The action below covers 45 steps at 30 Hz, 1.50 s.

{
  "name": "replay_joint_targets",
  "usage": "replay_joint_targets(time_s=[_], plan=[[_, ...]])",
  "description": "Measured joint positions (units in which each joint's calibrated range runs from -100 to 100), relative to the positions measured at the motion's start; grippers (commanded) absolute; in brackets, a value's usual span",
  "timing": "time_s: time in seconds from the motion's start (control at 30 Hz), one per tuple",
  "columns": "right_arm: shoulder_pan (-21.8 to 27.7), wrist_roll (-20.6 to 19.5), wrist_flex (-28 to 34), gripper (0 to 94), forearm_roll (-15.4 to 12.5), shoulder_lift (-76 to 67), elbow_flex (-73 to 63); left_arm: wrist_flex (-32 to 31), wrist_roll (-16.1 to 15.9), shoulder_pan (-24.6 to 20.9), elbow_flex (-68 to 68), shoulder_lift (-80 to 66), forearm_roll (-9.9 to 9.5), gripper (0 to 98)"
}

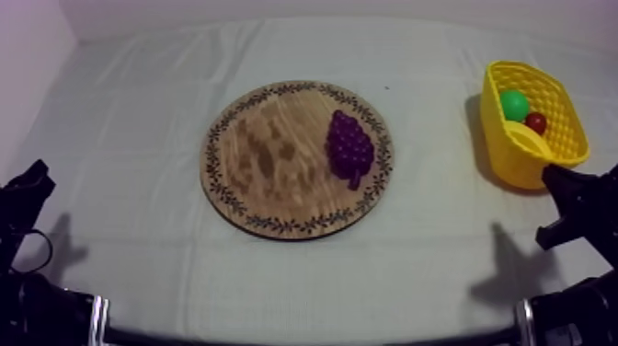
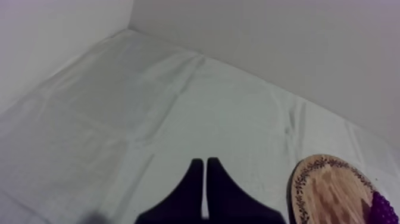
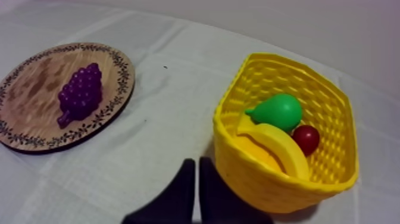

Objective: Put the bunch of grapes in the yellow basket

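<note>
A purple bunch of grapes point(image 1: 350, 147) lies on the right half of the round wooden board point(image 1: 267, 161) in the middle of the table. The yellow basket point(image 1: 511, 158) stands at the far right and holds a green pear point(image 1: 514, 105), a small red fruit point(image 1: 536, 122) and a banana point(image 1: 526, 140). My left gripper point(image 2: 205, 164) is shut, low at the left, well short of the board point(image 2: 324, 190). My right gripper point(image 3: 196, 164) is shut on nothing, hovering beside the basket point(image 3: 262, 179) near its front wall, with the grapes point(image 3: 79, 93) farther off.
Grey-white cloth covers the table, with open room all round the board. A pale wall bounds the far side and the left. The arms' dark bodies point(image 1: 37, 308) sit at the table's near corners.
</note>
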Motion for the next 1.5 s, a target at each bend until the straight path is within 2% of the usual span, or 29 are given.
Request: replay_joint_targets(time_s=[0.47,0.77,0.93,1.03,1.13,1.27,1.37,1.5], plan=[[-1.7,0.2,-0.06,0.4,0.0,0.0,0.0,0.0,0.0,0.0,0.0,0.0,0.0,0.0],[-7.75,-1.95,4.55,0.4,0.82,0.45,-1.32,0.0,0.0,0.0,0.0,0.0,0.0,0.0],[-12.22,1.52,1.36,0.5,0.4,4.97,-2.16,0.0,0.0,0.0,0.0,0.0,0.0,0.0],[-14.66,5.74,1.47,0.5,2.48,10.12,-4.41,0.0,0.0,0.0,0.0,0.0,0.0,0.0],[-15.99,8.58,3.44,0.5,5.71,15.7,-8.18,0.0,0.0,0.0,0.0,0.0,0.0,0.0],[-16.2,10.02,7.36,0.5,7.85,23.81,-15.69,0.0,0.0,0.0,0.0,0.0,0.0,0.0],[-15.9,9.49,11.06,0.5,7.88,29.95,-22.54,0.0,0.0,0.0,0.0,0.0,0.0,0.0],[-15.08,6.02,18.0,0.5,6.59,38.39,-32.9,0.0,0.0,0.0,0.0,0.0,0.0,0.0]])
